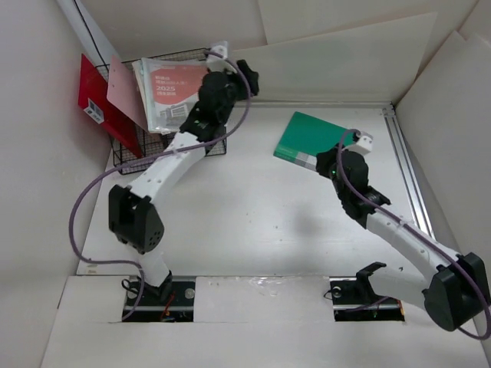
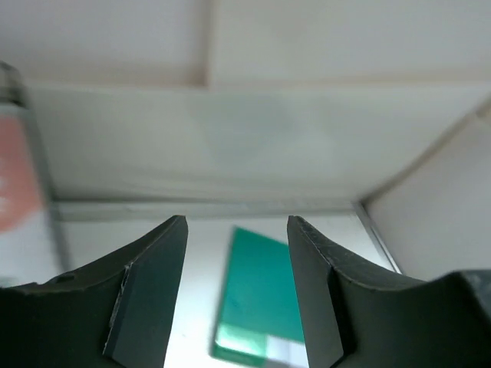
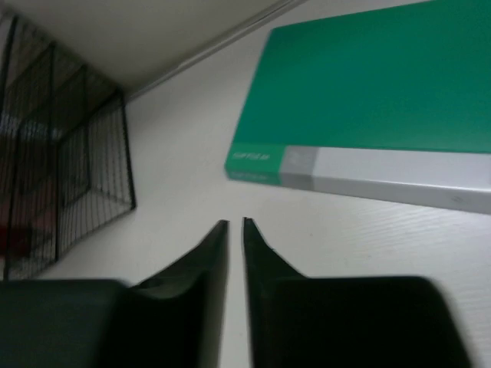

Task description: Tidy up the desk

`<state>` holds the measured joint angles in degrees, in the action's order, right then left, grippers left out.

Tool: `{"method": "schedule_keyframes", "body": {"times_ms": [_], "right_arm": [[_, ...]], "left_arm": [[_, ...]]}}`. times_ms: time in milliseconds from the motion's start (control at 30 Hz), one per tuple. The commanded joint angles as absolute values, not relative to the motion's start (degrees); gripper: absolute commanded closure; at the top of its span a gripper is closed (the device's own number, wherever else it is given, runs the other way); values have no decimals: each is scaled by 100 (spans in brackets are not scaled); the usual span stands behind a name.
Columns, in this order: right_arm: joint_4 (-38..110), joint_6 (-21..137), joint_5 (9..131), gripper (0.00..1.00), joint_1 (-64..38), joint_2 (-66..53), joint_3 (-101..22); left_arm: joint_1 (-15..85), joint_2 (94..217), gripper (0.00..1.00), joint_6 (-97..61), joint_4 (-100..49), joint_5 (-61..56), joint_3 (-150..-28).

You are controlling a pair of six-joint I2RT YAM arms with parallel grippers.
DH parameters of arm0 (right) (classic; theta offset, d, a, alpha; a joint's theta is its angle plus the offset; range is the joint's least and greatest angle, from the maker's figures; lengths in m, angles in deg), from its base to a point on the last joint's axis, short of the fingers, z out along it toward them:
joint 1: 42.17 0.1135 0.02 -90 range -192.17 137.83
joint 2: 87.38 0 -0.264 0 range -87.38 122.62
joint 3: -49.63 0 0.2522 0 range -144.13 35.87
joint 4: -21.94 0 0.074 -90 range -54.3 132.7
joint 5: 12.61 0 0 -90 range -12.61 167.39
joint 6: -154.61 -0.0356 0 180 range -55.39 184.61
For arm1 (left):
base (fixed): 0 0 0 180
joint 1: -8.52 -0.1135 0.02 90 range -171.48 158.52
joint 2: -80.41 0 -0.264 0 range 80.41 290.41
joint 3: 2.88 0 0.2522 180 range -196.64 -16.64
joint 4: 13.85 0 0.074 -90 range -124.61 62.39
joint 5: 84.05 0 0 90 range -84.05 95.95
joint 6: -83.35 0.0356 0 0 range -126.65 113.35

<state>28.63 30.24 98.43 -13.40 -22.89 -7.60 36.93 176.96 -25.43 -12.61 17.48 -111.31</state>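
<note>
The desk [image 1: 253, 222] is lying flat and matte white between the upright boards, with its thin metal rail [image 1: 409, 172] running along the right edge. A green folder [image 1: 307, 136] is resting on it at the far right, and a black wire basket [image 1: 126, 157] is sitting at the far left. The left gripper [image 2: 237, 224] is holding its fingers about half open, while the right gripper [image 3: 235, 224] is showing only a slit between its fingers. Both are empty.
</note>
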Motion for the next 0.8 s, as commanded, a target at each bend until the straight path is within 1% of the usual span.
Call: {"method": "schedule_keyframes", "body": {"times_ms": [0, 33, 67, 100, 133, 167, 200, 233, 300, 333, 400, 467, 533, 567, 633, 767], "right_arm": [[2999, 2366, 10639, 82, -1991, -2708, -501], [2999, 2295, 10692, 68, -2150, -2760, -352], [2999, 2147, 10692, 41, -2317, -2831, -290], [2999, 2076, 10692, 30, -2684, -2831, -237], [3060, 1971, 10536, 22, -2897, -2831, -237], [3060, 1917, 10386, 12, -3108, -2831, -185], [3060, 1917, 10211, 9, -3310, -2753, -184], [3060, 1830, 9852, 9, -3721, -2691, -184], [3060, 1724, 9595, 9, -4075, -2403, -184], [3060, 1723, 9394, 9, -4399, -2288, -184], [3060, 1592, 9077, 9, -4708, -1894, -184], [3060, 1531, 8524, 9, -5111, -1611, -184], [2859, 1530, 8067, 9, -5324, -1243, -237], [2858, 1530, 7743, 9, -5438, -1153, -237], [2736, 1469, 7538, 13, -5509, -1030, -237], [2551, 1416, 7335, 13, -5571, -1038, -114]], "left_arm": [[3892, 18296, 49, -2887, -1899, 1168, -11638], [4137, 18724, 49, -2958, -1970, 1114, -11935], [4279, 18937, 46, -3011, -2118, 1113, -12095], [4402, 19166, 46, -3011, -2242, 1113, -12297], [4586, 19629, 43, -3098, -2356, 1113, -12699], [4588, 19869, 41, -3178, -2583, 1044, -12894], [4648, 20088, 41, -3309, -2716, 1043, -13070], [4649, 20291, 40, -3632, -2813, 939, -13203], [4649, 20687, 40, -3837, -2867, 823, -13292], [4649, 20741, 38, -3907, -2815, 823, -13196], [4649, 20793, 37, -3961, -2570, 823, -12836], [4649, 20794, 35, -4022, -2568, 1086, -12669], [4649, 20794, 35, -4022, -2454, 1236, -12387], [4649, 20794, 34, -4022, -2402, 1315, -12300], [4597, 20863, 34, -4074, -2401, 1316, -12115], [4491, 20926, 34, -4276, -2348, 1316, -11842]]}}
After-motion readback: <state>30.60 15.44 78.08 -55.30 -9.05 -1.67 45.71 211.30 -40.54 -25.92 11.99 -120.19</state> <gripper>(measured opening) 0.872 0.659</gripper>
